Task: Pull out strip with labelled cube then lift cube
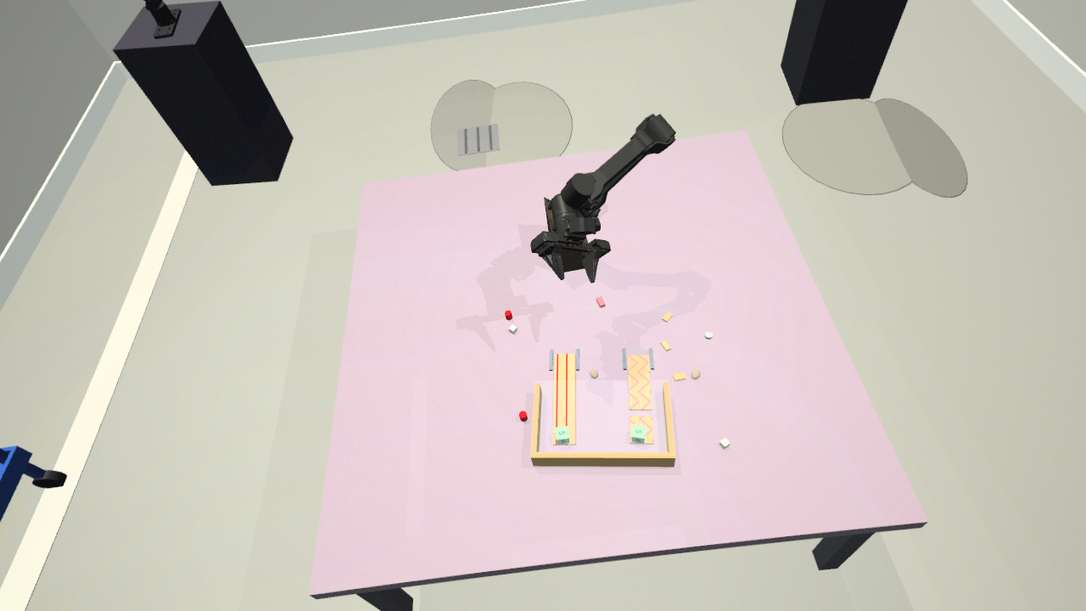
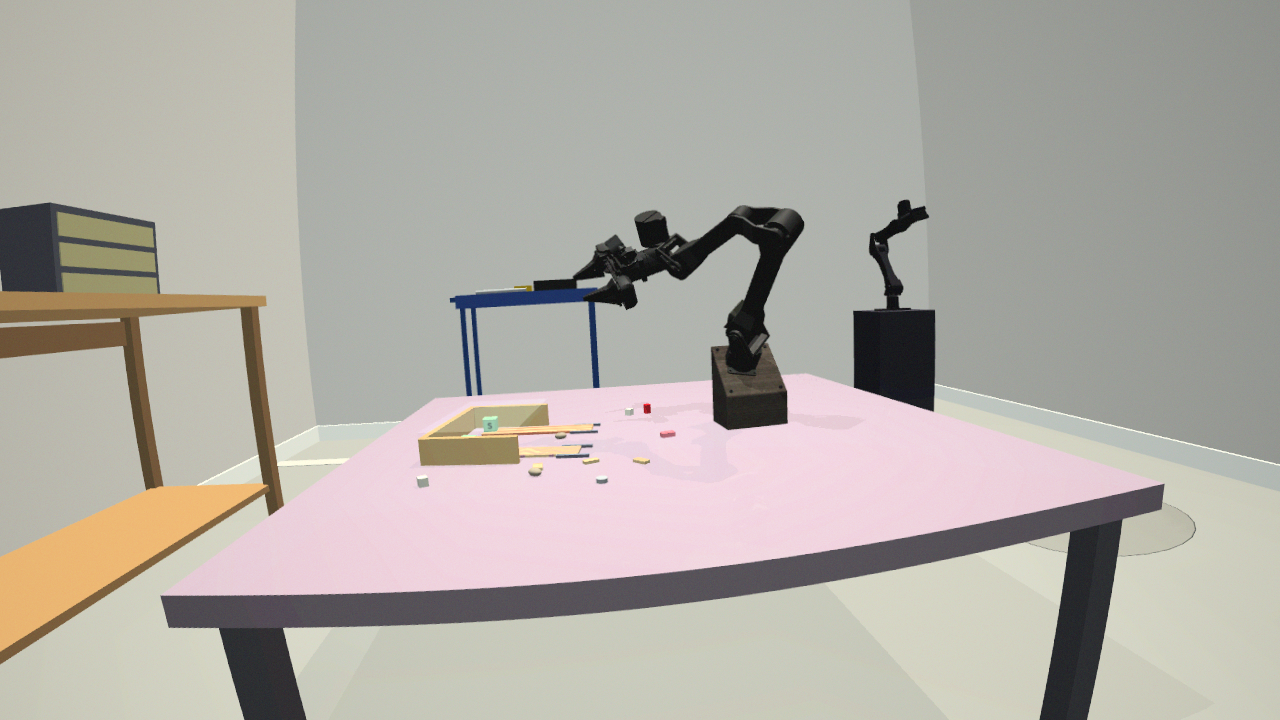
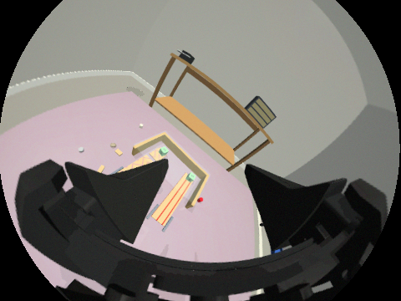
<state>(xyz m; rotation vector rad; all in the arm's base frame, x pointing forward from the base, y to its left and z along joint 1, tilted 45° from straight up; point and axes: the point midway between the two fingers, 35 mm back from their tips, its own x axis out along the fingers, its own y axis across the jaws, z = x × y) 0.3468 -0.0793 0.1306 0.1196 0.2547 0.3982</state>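
Observation:
A striped strip with red lines looks unbroken and carries a green cube at its far end; a mark shows on the cube. A zigzag strip is separated by a gap from a short zigzag piece, which carries another marked green cube. In the exterior view the tray wall mostly hides that cube. My gripper is open and empty, high above the table and away from both strips.
A three-sided wooden wall surrounds the cube ends. Grey rails flank the strips' near ends. A pebble lies between the strips. Red cylinders, a pink block and several small yellow blocks lie around.

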